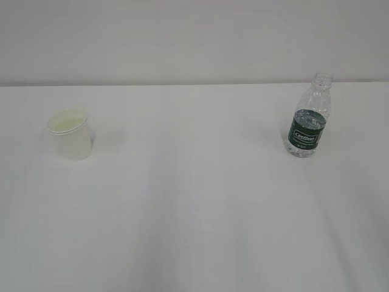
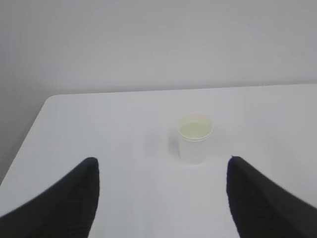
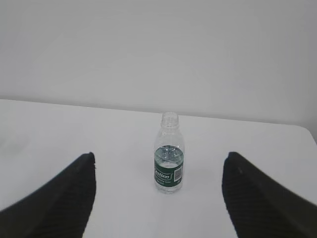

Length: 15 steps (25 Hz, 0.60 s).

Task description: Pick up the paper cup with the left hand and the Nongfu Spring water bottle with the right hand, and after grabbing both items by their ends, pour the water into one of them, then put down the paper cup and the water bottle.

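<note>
A: How far is the task now, from what we can see?

B: It is at the very beginning, I think. The paper cup (image 1: 72, 134) stands upright on the white table (image 1: 194, 213), and nothing holds it. I take the cup as the landmark. The Nongfu Spring water bottle (image 1: 308, 118) stands well apart from the cup, far to its right in the exterior view, also upright and without a cap.

A: And the two grippers?

B: The left hand (image 2: 161, 198) has its jaws spread wide, with nothing between them. In the left wrist view the cup sits ahead of the jaws, right of the middle of the gap, but not yet between the fingers. The right hand (image 3: 158, 198) is the same: jaws wide apart and empty, and the bottle is ahead of them, centred. In the exterior view neither arm is visible.

A: Is there water in the cup?

B: I cannot say for sure. The inside looks pale cream, and I see no liquid there. In the bottle some water (image 3: 169, 163) seems to be present near the label, but the level is hard to read.

A: So what is left?

B: In my judgement, everything: both grasps, the lifting, the pouring, and then putting cup and bottle down again.
</note>
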Each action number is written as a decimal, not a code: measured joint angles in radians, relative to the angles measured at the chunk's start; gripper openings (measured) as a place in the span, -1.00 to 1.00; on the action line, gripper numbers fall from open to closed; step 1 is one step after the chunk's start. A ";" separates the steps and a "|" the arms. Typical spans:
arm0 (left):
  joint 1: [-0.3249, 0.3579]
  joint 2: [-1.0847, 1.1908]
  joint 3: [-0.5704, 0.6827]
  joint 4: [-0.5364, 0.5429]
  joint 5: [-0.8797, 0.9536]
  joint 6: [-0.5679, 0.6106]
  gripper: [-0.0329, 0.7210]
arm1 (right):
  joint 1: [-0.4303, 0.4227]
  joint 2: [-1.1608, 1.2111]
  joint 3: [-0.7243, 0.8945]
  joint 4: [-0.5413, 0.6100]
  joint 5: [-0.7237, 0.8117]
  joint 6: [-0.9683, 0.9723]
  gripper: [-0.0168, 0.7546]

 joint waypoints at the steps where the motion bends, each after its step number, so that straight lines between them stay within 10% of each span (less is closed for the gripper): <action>1: 0.000 -0.011 0.000 -0.005 0.021 0.019 0.61 | 0.000 -0.025 0.000 0.000 0.021 0.000 0.58; 15: -0.026 -0.136 -0.075 -0.099 0.361 0.057 0.56 | 0.000 -0.253 0.000 0.007 0.348 -0.002 0.58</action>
